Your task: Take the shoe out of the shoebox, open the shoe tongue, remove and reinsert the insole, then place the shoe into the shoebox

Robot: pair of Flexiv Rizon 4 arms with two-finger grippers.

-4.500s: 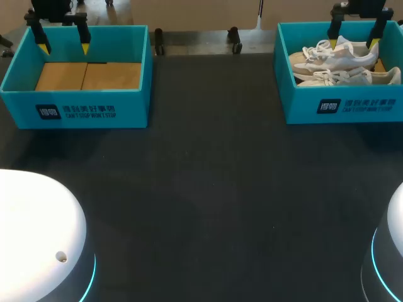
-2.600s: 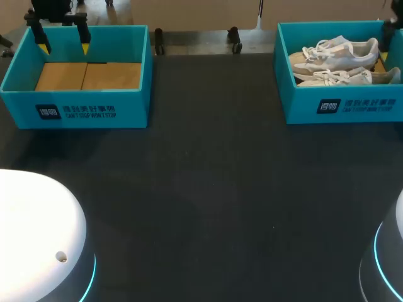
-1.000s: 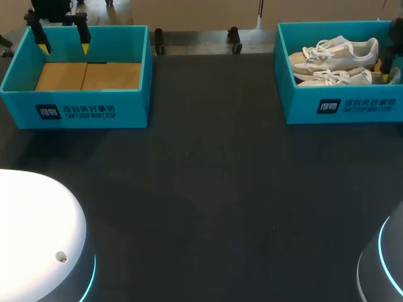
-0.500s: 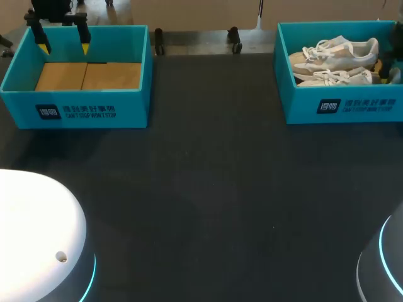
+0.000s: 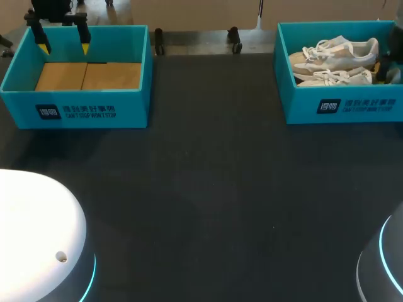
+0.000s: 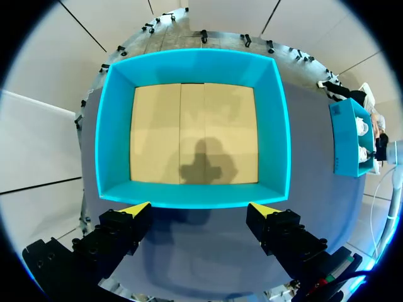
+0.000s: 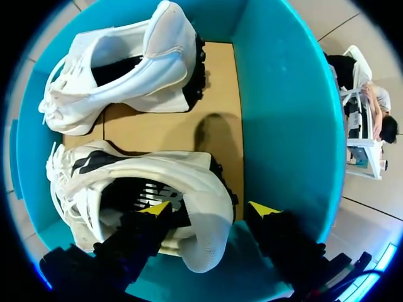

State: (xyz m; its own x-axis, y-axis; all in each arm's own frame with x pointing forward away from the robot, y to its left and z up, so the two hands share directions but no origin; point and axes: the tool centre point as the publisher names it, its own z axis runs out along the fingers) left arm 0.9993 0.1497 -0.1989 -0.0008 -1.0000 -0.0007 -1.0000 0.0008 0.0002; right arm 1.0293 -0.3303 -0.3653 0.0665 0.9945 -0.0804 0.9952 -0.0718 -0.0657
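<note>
The left gripper (image 5: 63,45) is held at the far left, pointed straight down, with its yellow-tipped fingers (image 6: 135,209) spread wide apart. The right gripper (image 7: 211,209) is likewise pointed down and held wide open. In the head view, only part of the right gripper (image 5: 397,38) is seen at the far right edge.

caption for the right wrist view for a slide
Right gripper, open, straddles the heel of the nearer white shoe; a second shoe lies beyond, both in the teal shoebox.
</note>
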